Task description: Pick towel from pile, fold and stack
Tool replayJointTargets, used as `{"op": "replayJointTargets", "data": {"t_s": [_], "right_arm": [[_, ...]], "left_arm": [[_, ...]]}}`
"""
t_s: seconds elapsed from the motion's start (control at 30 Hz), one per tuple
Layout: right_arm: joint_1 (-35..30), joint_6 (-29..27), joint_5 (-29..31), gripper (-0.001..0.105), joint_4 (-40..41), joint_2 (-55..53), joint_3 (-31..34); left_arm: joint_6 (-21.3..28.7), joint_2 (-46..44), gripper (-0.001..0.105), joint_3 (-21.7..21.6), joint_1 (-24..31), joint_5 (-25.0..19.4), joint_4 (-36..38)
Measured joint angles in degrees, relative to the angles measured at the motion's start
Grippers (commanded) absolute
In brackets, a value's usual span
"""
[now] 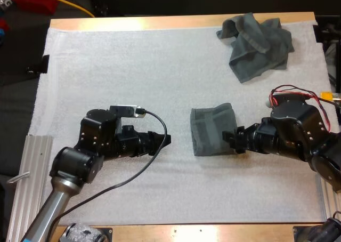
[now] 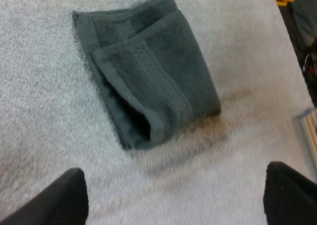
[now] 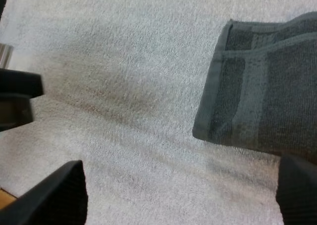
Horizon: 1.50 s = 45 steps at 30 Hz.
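Note:
A dark grey-green towel, folded [image 1: 212,130], lies flat on the white mat [image 1: 133,66] near the middle. A crumpled towel [image 1: 257,43] of the same colour sits at the mat's far right corner. My left gripper [image 1: 166,139] is raised well over the mat a little left of the folded towel [image 2: 148,71], open, its fingers [image 2: 49,201] wide apart and clear of the cloth. My right gripper [image 1: 230,138] is raised well above the folded towel's [image 3: 267,101] near right edge, open.
An aluminium rail [image 1: 29,172] lies along the mat's left front side. The wooden table edge [image 1: 160,22] runs along the far side. My left gripper [image 3: 17,96] shows small across the mat in the right wrist view.

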Motion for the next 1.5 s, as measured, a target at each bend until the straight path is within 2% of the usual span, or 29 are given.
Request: {"op": "replayJointTargets", "data": {"t_s": [0.17, 0.37, 0.6, 0.8, 0.97, 1.27, 1.5], "right_arm": [[0.0, 0.0, 0.0, 0.075, 0.0, 0.0, 0.0], [0.0, 0.0, 0.0, 0.075, 0.0, 0.0, 0.0], [0.0, 0.0, 0.0, 0.075, 0.0, 0.0, 0.0], [0.0, 0.0, 0.0, 0.075, 0.3, 0.0, 0.0], [0.0, 0.0, 0.0, 0.075, 0.3, 0.0, 0.0], [0.0, 0.0, 0.0, 0.075, 0.3, 0.0, 0.0], [0.0, 0.0, 0.0, 0.075, 0.3, 0.0, 0.0]], "left_arm": [[-1.7, 6.5, 0.071, 0.7, 0.0, 0.3, -3.6], [-3.7, 17.4, 0.071, 0.7, 0.0, 6.5, -9.1], [-7.4, 28.2, 0.071, 0.7, 0.0, 7.6, -17.2], [-10.8, 35.7, 0.071, 0.7, 0.0, 10.9, -22.8], [-11.9, 38.9, 0.071, 0.7, 0.0, 11.3, -24.4], [-15.2, 39.6, 0.071, 0.4, -0.7, 10.8, -24.5], [-18.0, 43.1, 0.071, -4.1, -5.9, 10.6, -24.6]]}}
